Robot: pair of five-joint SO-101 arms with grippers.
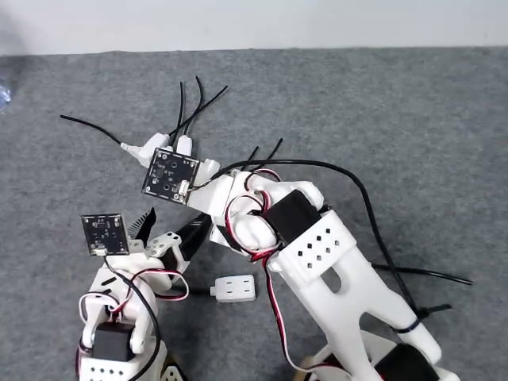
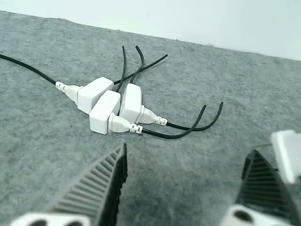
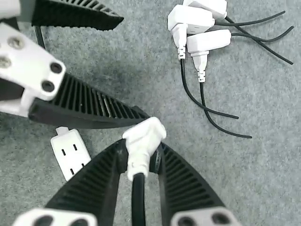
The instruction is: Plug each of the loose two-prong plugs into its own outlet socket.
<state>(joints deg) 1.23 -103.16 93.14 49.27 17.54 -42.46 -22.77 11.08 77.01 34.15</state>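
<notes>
My right gripper (image 3: 141,153) is shut on a white two-prong plug (image 3: 142,138) whose black cord (image 3: 137,202) runs back between the fingers. It hangs above the carpet, close to a loose white outlet socket (image 3: 70,153) (image 1: 236,288) lying flat with its slots up. My left gripper (image 2: 188,150) is open with nothing in it, and one of its black fingers (image 3: 84,109) sits right beside the held plug. Farther off, three white sockets (image 2: 110,106) (image 3: 200,23) (image 1: 167,147) lie bunched together, each with a corded plug in it.
Grey carpet (image 1: 381,119) covers the table up to a pale wall at the back. Short black cords (image 2: 188,129) curl out from the bunch of sockets. A long black cable (image 1: 373,214) trails along the right arm's body (image 1: 333,262).
</notes>
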